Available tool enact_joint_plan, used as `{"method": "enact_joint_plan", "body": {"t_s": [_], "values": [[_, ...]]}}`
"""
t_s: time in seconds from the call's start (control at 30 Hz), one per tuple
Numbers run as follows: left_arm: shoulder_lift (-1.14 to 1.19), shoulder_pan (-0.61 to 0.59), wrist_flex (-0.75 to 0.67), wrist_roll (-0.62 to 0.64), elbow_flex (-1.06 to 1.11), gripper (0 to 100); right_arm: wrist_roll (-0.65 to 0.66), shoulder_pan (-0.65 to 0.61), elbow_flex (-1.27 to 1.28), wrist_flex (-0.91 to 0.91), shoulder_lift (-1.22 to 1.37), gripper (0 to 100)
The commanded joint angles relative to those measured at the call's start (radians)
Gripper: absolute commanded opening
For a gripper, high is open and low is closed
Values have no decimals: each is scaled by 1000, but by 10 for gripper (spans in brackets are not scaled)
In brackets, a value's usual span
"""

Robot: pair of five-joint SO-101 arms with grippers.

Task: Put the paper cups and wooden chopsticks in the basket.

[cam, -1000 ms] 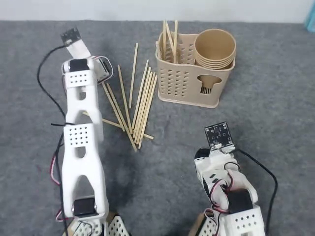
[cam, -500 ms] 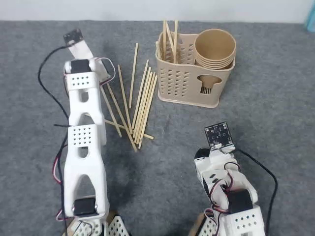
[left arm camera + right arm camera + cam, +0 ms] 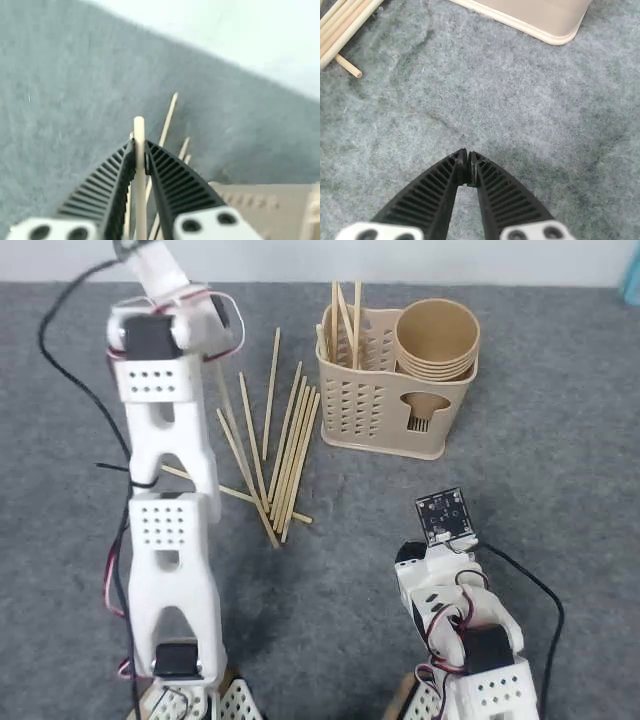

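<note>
Grey felt table (image 3: 560, 440), left gripper (image 3: 140, 146) clamping one chopstick (image 3: 138, 125)

Stacked paper cups (image 3: 437, 338) and upright chopsticks (image 3: 345, 312) stand in the beige basket (image 3: 380, 408) near the table's far edge, loose chopsticks (image 3: 287, 452) fanned beside it, a single chopstick (image 3: 138, 126) pinched in the left gripper (image 3: 139, 146).

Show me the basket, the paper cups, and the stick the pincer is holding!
basket (image 3: 365, 408), high view, on its front wall with the holes.
paper cups (image 3: 437, 332), high view, inside the top cup of the stack.
wooden chopstick (image 3: 139, 130), left wrist view, near its rounded end.
</note>
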Motion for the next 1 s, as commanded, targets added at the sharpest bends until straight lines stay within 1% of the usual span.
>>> {"method": "enact_joint_plan", "body": {"t_s": [0.0,0.1,0.17,0.27,0.37,0.43,0.53,0.77,0.87,0.97], "values": [[-196,8,43,11,-8,11,25,10,21,-15,-15,9],[-321,6,43,11,87,10,25,10,21,-16,-15,9],[-434,8,43,8,206,10,25,10,21,-16,-15,9],[-634,18,38,-28,455,10,25,10,21,-16,-15,9],[-836,54,32,-68,704,11,25,10,21,-16,-15,9],[-962,77,-14,-69,848,11,25,10,21,-13,-15,9],[-1134,92,-132,-72,1024,11,25,10,21,-8,-15,9],[-1507,92,-465,-74,1429,11,25,10,21,-7,-15,9],[-1656,92,-641,-74,1627,11,25,10,21,-7,-15,9],[-1789,92,-859,-74,1822,11,25,10,21,-5,-15,9]]}}
